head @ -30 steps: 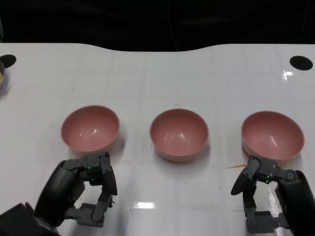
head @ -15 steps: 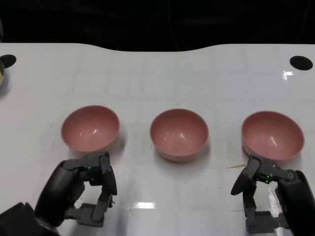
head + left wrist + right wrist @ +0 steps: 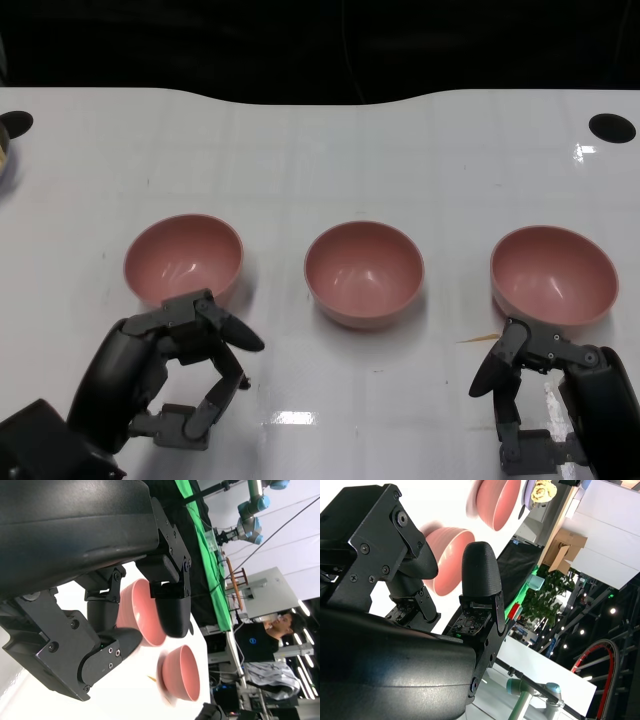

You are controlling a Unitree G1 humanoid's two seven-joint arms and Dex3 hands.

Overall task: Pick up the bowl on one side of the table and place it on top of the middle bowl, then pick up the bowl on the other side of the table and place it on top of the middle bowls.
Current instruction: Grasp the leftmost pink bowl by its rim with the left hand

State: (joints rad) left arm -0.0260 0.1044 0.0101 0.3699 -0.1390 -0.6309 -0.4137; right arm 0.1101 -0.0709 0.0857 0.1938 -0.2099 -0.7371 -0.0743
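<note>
Three pink bowls stand in a row on the white table (image 3: 320,150): a left bowl (image 3: 183,260), a middle bowl (image 3: 364,272) and a right bowl (image 3: 553,275). My left hand (image 3: 170,380) hovers just in front of the left bowl, empty, its fingers spread and reaching toward the middle. My right hand (image 3: 540,405) sits just in front of the right bowl, empty, fingers closed. In the left wrist view my fingers (image 3: 170,605) frame the middle bowl (image 3: 142,612), with the right bowl (image 3: 181,672) beyond. The right wrist view shows the middle bowl (image 3: 447,562) past my fingertips (image 3: 481,570) and the left bowl (image 3: 497,500) farther off.
A dark round hole (image 3: 612,127) marks the table's far right corner, another (image 3: 15,123) the far left, beside the rim of a metal dish (image 3: 5,160). A person (image 3: 270,635) stands beyond the table in the left wrist view.
My left hand's fingers have spread open and swung toward the middle of the table. The right hand and all three bowls have not moved.
</note>
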